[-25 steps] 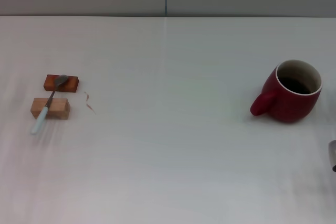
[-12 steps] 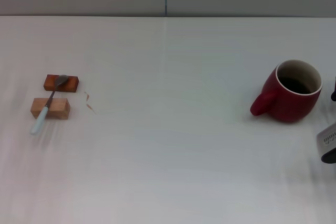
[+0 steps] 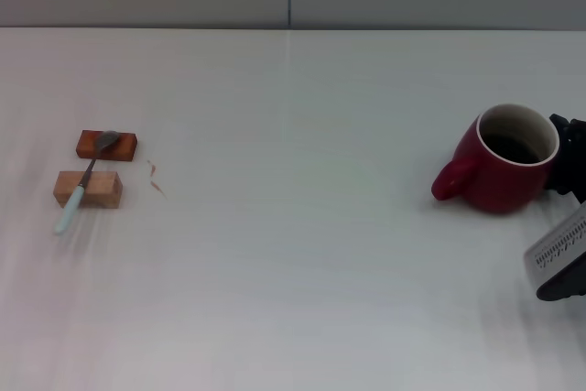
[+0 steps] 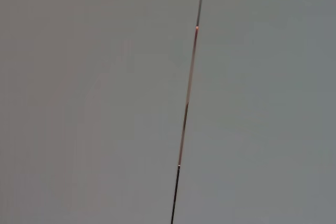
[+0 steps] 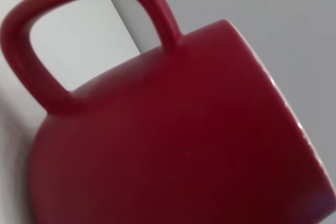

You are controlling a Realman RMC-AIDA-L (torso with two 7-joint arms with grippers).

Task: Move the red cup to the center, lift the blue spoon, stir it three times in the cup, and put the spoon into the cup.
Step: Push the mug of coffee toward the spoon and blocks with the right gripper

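Nothing of the task reads as done yet: the rounded dark-red ceramic mug with loop handle and cream inner rim, the red cup [image 3: 508, 160], sits far to the right side of the plain white surface [image 3: 302, 263], well apart from the middle, handle pointing toward centre. The slim spoon with pale blue handle and grey metal bowl, the blue spoon [image 3: 84, 180], lies untouched at the far left, propped across an orange-red block [image 3: 107, 145] and a tan wooden block [image 3: 88, 189], handle tip sticking out past the tan block, above the surface. A small reddish scrap [image 3: 156, 178] lies just beside the blocks. The right pincer [image 3: 566, 171] shows at the right frame edge touching the cup's outer side; in the right wrist view the cup fills the frame very close, but no fingers show, though the pincer is closed, pushing the cup rather than gripping it. The left pincer is not seen; its wrist view shows only a blank wall with a seam. Left to do: slide cup to centre, lift spoon, three stirs, drop spoon in. Room: wide bare stretch between cup and spoon, no obstacles on the path; the cup sits near the right edge of view, back edge of the surface well behind it.
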